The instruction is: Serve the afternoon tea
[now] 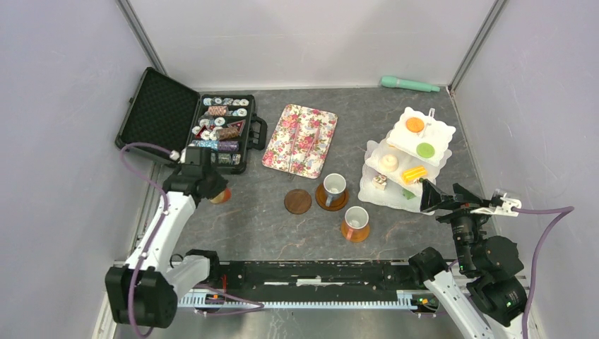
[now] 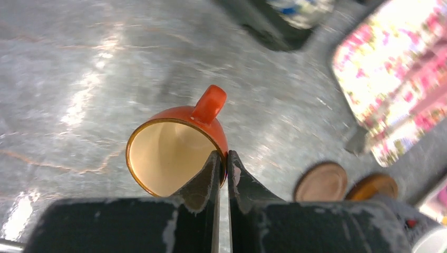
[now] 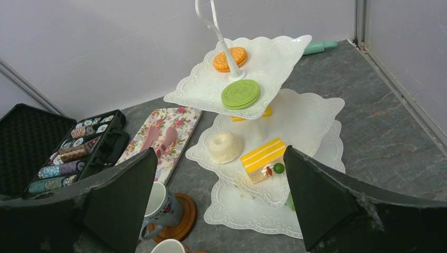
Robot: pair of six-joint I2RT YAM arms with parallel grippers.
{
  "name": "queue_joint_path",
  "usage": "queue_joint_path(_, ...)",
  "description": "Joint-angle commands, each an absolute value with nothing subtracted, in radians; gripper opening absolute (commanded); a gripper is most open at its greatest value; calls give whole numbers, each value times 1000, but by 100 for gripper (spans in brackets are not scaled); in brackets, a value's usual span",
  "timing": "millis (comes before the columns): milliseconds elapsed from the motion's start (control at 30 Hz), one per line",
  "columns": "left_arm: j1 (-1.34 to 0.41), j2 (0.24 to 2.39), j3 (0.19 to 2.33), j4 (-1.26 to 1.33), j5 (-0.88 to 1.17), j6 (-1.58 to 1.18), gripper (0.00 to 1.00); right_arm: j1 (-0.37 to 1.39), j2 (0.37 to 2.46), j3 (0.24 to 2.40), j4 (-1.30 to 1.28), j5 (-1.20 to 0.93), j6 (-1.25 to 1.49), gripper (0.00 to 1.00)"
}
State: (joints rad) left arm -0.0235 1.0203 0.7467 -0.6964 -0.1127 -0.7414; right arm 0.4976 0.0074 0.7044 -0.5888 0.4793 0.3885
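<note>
My left gripper [image 2: 223, 158] is shut on the rim of an orange mug [image 2: 176, 142] with a cream inside, held just above the table at the left [image 1: 220, 195]. An empty brown saucer [image 1: 298, 201] lies mid-table; it also shows in the left wrist view [image 2: 321, 182]. A grey-blue mug [image 1: 335, 185] and a second mug [image 1: 356, 219] each stand on a saucer. The white three-tier stand [image 1: 438, 131] holds toy pastries: an orange biscuit [image 3: 230, 58], a green biscuit [image 3: 241, 94], a white bun [image 3: 224, 147] and a yellow cake slice [image 3: 263, 157]. My right gripper [image 1: 428, 198] is open and empty beside the stand.
An open black case [image 1: 159, 106] with striped poker chips stands at the back left. A flat floral tray [image 1: 300, 139] lies behind the saucers. A green tube [image 1: 410, 85] lies against the back wall.
</note>
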Motion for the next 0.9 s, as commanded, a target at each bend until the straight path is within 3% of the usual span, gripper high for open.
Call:
queue_joint_path(0,-186,1017,877,-733,-235,-717,2,505,-146,708,-556,481,384,98)
queue_joint_path(467,-759,1367,1222,-901,-285,-628,2,505,-143,707,-546,477,396,98)
queue_joint_path(867,-924,1716,1440,-902,-264,-565,2,505,-140,762,-590,503,379,98)
